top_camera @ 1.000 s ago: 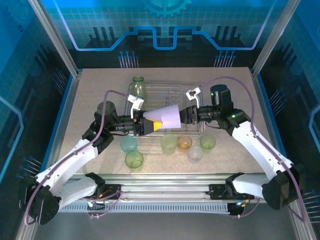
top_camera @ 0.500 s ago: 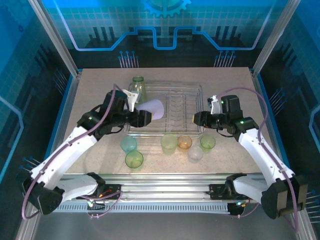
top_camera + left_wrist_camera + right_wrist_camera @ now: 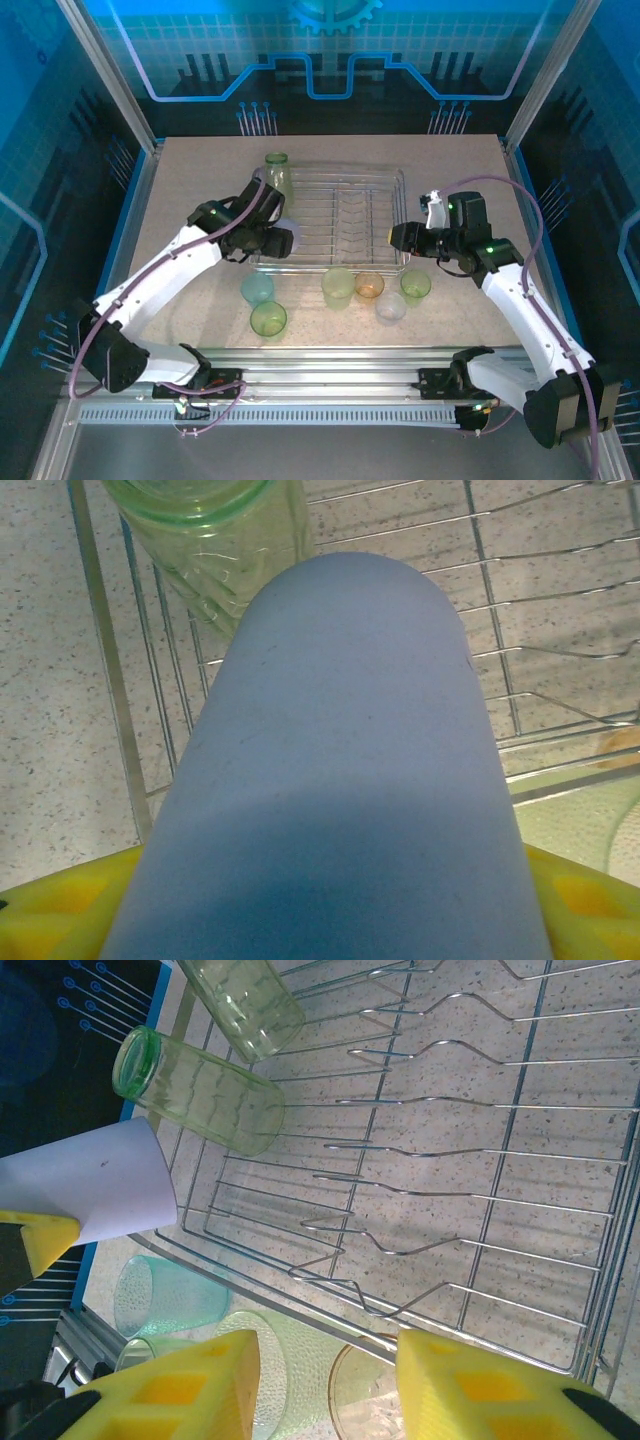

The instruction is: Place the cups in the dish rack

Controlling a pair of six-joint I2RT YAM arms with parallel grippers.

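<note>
Cups on table: six stood in a loose group on the table just near the rack: teal, green, green, amber, clear and green.
Cups in rack: two green cups sat in the far left corner and appeared to stand upside down, close together.
Lilac cup: it was held in the air over the rack's left end, just near the two green cups and not resting on the wires.
Left fingers: they were closed on the lilac cup, one yellow pad on each side.
Right fingers: they stood partly apart with nothing between them, hovering over the rack's right end, well clear of the lilac cup.
Step in hand: judged to be setting the lilac cup into the rack.
Doing it well: lower the cup onto free wires beside the green cups, not on top of them. Keep it off the prongs further right. Release only once the wires carry it, then lift straight out so the pads do not drag it.
Risk: a tapered cup set down tilted could tip against its neighbours.
</note>
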